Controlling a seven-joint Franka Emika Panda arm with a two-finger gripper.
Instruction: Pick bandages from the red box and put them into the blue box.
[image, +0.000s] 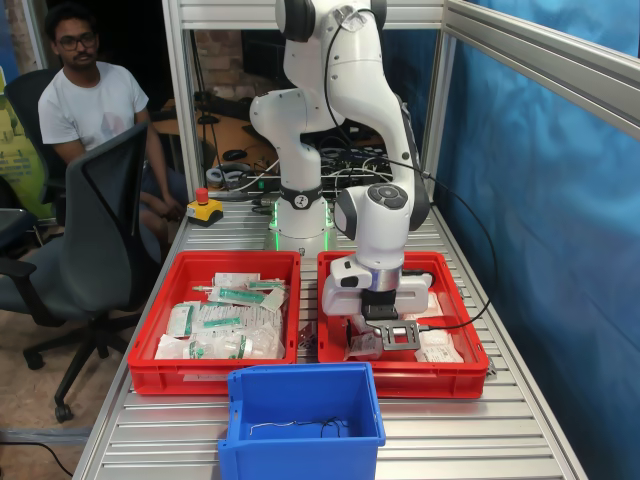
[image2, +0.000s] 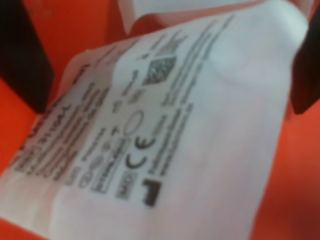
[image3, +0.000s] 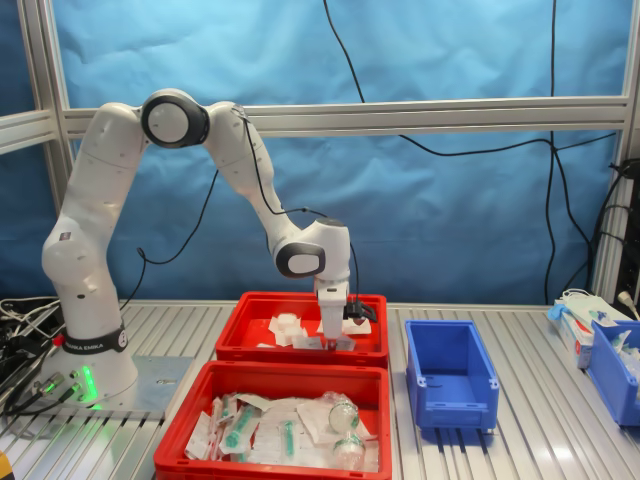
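Observation:
The red box (image: 402, 381) (image3: 300, 356) holds a few white square bandages (image: 438, 349) (image3: 284, 327). My gripper (image: 374, 346) (image3: 336, 343) is lowered into it, near the side that faces the blue box (image: 300, 440) (image3: 450, 410). In the wrist view a bandage (image2: 165, 145) with grey print fills the frame and lies tilted on the red floor. One dark finger (image2: 25, 55) stands at each side of it, wide apart. The gripper looks open around this packet. The blue box holds no bandages, only a thin wire.
A twin red tray (image: 210, 375) (image3: 290, 371) full of green-printed packets stands beside the red box. A person sits on an office chair (image: 90, 230) beyond the table's far corner. A yellow stop button (image: 204, 209) lies near the arm's base. More bins (image3: 612, 368) stand at the second exterior view's right.

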